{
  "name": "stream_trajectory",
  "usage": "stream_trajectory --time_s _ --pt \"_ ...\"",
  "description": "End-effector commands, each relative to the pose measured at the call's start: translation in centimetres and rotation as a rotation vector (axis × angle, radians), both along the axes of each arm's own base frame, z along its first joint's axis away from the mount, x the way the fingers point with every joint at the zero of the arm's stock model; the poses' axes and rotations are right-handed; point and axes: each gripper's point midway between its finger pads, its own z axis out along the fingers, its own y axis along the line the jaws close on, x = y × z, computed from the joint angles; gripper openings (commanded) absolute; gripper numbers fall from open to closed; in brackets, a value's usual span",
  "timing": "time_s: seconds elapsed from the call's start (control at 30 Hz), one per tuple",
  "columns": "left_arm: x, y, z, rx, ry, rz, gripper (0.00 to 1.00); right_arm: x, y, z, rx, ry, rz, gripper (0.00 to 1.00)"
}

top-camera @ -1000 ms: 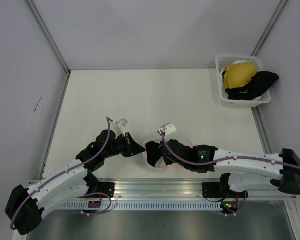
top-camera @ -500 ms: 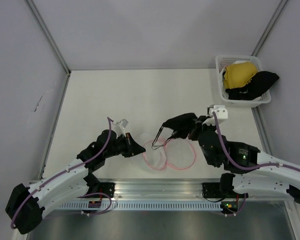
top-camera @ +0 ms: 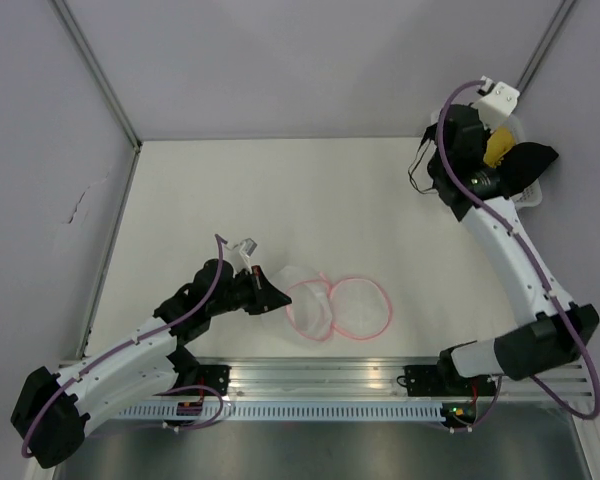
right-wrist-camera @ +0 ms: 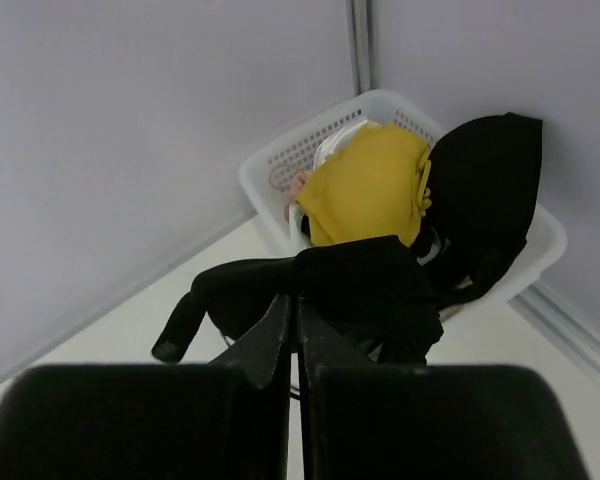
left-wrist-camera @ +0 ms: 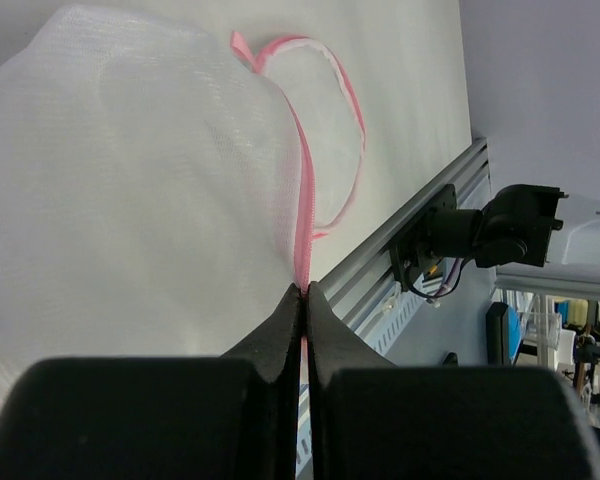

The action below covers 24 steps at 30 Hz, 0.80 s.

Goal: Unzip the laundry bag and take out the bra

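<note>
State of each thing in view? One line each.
laundry bag, unzipped, lying with its left rim held up, looks empty
left claw, shut on the bag's pink trim
right claw, shut on black garment, by the basket
basket, upright, holding yellow garment and second black garment

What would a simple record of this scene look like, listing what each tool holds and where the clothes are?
left tool: shut on the pink rim of the laundry bag
laundry bag: unzipped, lying on the table, its two pink loops spread side by side
right tool: shut on a black garment, held near the white basket
white basket: far right corner of the table
yellow bra: in the basket
second black garment: draped over the basket's rim
</note>
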Motion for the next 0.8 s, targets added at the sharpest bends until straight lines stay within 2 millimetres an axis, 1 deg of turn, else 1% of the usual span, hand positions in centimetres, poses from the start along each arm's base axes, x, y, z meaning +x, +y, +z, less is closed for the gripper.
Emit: stream_trajectory --time_s 0.0,0.03,0.07,0.1,0.13,0.17,0.2,0.23,0.27,0.3,0.33,0.37,0.4,0.47,0.5,0.53,0.57,0.6,0.63,0.67,0.7,0.73,0.77 --pt "0.2 -0.9 2.7 -0.059 -0.032 -0.026 0.02 4.4 -3.1 3.0 0.012 -0.066 -0.016 0.0" --pt "0.2 -1.0 2.9 -0.059 -0.034 -0.03 0.02 5.2 -3.9 4.9 0.024 -0.108 -0.029 0.0" --pt "0.2 -1.0 3.0 -0.058 -0.036 -0.033 0.02 7.0 -5.7 3.7 0.021 -0.083 -0.074 0.01" --pt "0.2 -1.1 3.1 -0.056 -0.039 -0.036 0.02 7.8 -6.3 4.0 0.02 -0.089 -0.081 0.0" --pt "0.2 -1.1 3.2 -0.054 -0.04 -0.038 0.02 8.5 -7.0 6.2 0.027 -0.138 -0.09 0.0" --pt "0.2 -1.1 3.5 -0.056 -0.044 -0.042 0.02 10.3 -8.4 4.9 0.023 -0.11 -0.117 0.0" --pt "0.2 -1.1 3.5 -0.052 -0.048 -0.044 0.02 11.1 -9.0 4.7 0.024 -0.093 -0.123 0.0" --pt "0.2 -1.0 3.6 -0.048 -0.049 -0.042 0.02 12.8 -9.5 5.4 0.026 -0.11 -0.131 0.0" --pt "0.3 -0.9 3.5 -0.038 -0.049 -0.035 0.02 13.4 -10.7 5.4 0.023 -0.106 -0.154 0.0" --pt "0.3 -0.8 3.5 -0.033 -0.049 -0.032 0.02 14.1 -11.0 5.1 0.016 -0.092 -0.161 0.0" --pt "0.3 -0.7 3.8 -0.037 -0.059 -0.032 0.02 15.3 -11.3 4.5 0.009 -0.089 -0.183 0.0" --pt "0.2 -0.6 3.6 -0.032 -0.052 -0.026 0.02 15.6 -13.6 4.1 0.003 -0.09 -0.232 0.0" --pt "0.1 -0.5 3.8 -0.038 -0.054 -0.025 0.02 16.6 -14.1 2.3 -0.016 -0.058 -0.242 0.0" --pt "0.0 -0.3 3.6 -0.037 -0.049 -0.02 0.02 17.6 -15.0 0.9 -0.032 -0.043 -0.262 0.01" --pt "0.0 -0.3 3.6 -0.037 -0.051 -0.018 0.02 18.1 -15.1 -0.2 -0.042 -0.021 -0.262 0.0" --pt "0.0 -0.1 3.6 -0.034 -0.051 -0.014 0.02 18.7 -15.4 -2.5 -0.048 0.026 -0.27 0.0" --pt "0.0 0.0 3.4 -0.029 -0.049 -0.008 0.02 18.8 -15.7 -3.5 -0.044 0.031 -0.287 0.0" --pt "-0.1 0.0 3.3 -0.029 -0.046 -0.009 0.02 19.0 -15.7 -6.3 -0.04 0.08 -0.29 0.01" --pt "-0.2 0.0 3.1 -0.029 -0.043 -0.01 0.02 19.2 -15.5 -7.3 -0.037 0.095 -0.279 0.04" --pt "-0.2 0.0 3.0 -0.027 -0.038 -0.01 0.02 19.7 -14.8 -8.7 -0.029 0.13 -0.227 0.11" --pt "-0.2 0.0 3.0 -0.031 -0.036 -0.008 0.02 19.9 -14.4 -9.5 -0.023 0.157 -0.196 0.35" --pt "-0.3 0.0 2.7 -0.029 -0.03 -0.007 0.02 20.0 -13.7 -9.8 -0.012 0.169 -0.167 0.45" --pt "-0.3 0.0 2.4 -0.027 -0.024 -0.008 0.02 19.8 -13.0 -9.9 -0.003 0.191 -0.138 0.52"
